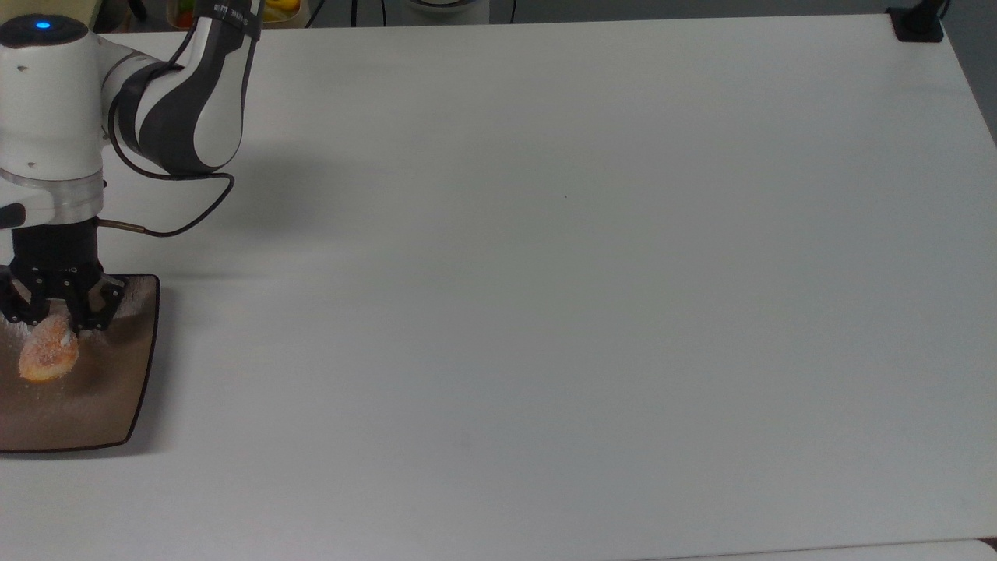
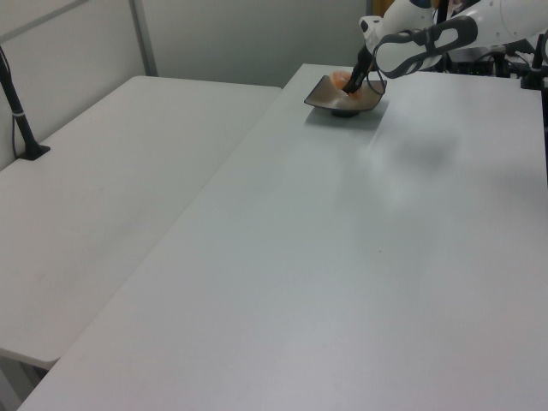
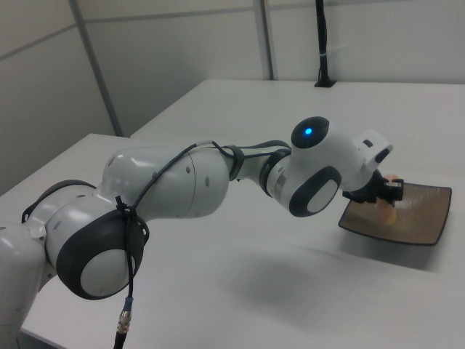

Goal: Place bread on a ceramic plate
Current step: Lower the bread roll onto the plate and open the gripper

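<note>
Black and angular, the gripper points down at a slant over the ceramic plate, its two fingers clamped on the upper end of the bread; the bun hangs from them, its lower end low over the plate's glossy brown surface or perhaps just touching it, which cannot be told; it lies toward the plate's far edge, the one nearest the arm's base, well in from the plate's right edge in the top view; the left view shows the same orange-tan lump inside the upturned rim of the plate.

The bread looks light and soft, likely to dent under a hard squeeze; its sugary, crumbed crust probably sheds and gives the fingers a fair grip; taking it across its narrow width, as here, seems the sensible hold, and a gentle release should do; the plate, by contrast, looks hard, slick and breakable.

The wrist is tilted above the plate, with a thin black cable looping off it; the white forearm runs back toward the table's far left corner in the top view; the plate sits at the white table's left edge in the top view.
</note>
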Controlling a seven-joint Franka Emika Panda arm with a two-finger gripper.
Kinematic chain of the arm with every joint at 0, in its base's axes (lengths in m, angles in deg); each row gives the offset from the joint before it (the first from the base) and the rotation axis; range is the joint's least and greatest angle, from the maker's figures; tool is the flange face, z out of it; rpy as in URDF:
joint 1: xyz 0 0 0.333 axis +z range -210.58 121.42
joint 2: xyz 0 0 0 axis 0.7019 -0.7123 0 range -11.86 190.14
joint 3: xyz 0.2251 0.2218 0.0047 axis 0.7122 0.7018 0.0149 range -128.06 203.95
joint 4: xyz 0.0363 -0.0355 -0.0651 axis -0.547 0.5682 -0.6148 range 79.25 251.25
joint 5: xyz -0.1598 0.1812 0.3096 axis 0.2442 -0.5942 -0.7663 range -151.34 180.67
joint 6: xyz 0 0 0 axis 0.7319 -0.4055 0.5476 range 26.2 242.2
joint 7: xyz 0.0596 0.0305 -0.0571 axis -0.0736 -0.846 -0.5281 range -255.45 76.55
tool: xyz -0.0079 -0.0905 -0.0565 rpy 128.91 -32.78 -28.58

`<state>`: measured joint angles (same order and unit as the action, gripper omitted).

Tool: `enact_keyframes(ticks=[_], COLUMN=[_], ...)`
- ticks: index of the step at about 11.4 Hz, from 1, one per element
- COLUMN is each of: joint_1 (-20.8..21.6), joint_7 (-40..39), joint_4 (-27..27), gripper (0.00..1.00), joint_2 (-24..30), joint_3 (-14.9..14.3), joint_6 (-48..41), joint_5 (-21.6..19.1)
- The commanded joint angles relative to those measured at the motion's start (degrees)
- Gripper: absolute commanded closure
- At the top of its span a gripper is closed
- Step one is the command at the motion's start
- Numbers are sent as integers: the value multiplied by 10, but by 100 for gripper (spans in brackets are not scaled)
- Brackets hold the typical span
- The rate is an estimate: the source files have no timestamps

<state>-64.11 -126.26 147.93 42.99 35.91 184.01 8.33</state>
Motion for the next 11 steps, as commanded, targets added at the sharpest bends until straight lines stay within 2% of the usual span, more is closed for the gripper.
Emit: enact_keyframes(ticks=[1,2,4,6,8,11], joint_1=[0,-2,-2,-2,-2,2], joint_7=[-19,-19,-19,-23,-30,-24], joint_4=[-8,-7,-6,-6,3,19], gripper=[55,43,27,18,0,0], joint_2=[-14,-16,-17,-17,-17,23], joint_3=[-2,-2,-2,-3,-2,-3], joint_6=[19,19,19,22,41,39], joint_5=[-13,-14,-13,-12,-11,-16])
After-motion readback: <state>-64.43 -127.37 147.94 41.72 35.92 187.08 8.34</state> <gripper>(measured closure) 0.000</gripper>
